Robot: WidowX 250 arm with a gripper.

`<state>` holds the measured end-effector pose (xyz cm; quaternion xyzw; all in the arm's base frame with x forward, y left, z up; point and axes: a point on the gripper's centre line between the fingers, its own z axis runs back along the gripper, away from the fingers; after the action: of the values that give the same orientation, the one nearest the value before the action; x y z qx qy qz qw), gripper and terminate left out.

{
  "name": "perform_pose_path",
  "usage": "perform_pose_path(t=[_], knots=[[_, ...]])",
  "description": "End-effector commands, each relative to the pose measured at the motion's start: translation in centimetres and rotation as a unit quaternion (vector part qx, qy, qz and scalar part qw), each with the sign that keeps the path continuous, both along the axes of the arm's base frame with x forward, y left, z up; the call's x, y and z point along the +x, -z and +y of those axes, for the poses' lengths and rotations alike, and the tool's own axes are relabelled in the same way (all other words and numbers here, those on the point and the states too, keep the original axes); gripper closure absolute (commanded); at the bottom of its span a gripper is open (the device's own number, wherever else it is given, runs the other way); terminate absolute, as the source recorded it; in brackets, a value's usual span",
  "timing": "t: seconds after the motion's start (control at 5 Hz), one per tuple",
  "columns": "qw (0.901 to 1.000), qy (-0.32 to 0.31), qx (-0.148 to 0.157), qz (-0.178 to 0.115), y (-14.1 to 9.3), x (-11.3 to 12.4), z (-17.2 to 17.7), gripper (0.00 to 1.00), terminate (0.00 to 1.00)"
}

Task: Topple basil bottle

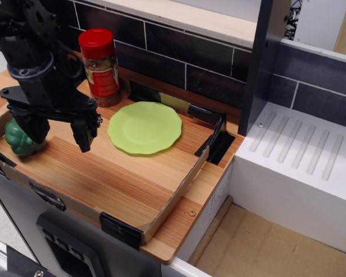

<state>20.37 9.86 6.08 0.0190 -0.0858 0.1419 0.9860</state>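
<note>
We see the basil bottle [102, 66] standing upright, just behind the green plate [145, 127] and off its left edge, close to the dark tiled wall [179, 49]. Our gripper [60, 135] hangs left of the plate with its fingers spread apart, nothing between them. A green toy vegetable [20, 139] sits further left of the plate, partly behind one finger.
</note>
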Motion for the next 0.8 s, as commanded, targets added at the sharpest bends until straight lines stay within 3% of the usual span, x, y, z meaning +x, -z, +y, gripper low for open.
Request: perform_pose_path(t=[0.0,0.4,0.6], knots=[[1.0,0.0,0.0,0.0,0.0,0.0,0.0,0.0,0.0],[0.9991,-0.012,0.009,-0.04,-1.6,3.6,1.8,0.0,0.0],[0.9975,-0.012,0.037,-0.059,-2.5,5.6,2.0,0.0,0.0]])
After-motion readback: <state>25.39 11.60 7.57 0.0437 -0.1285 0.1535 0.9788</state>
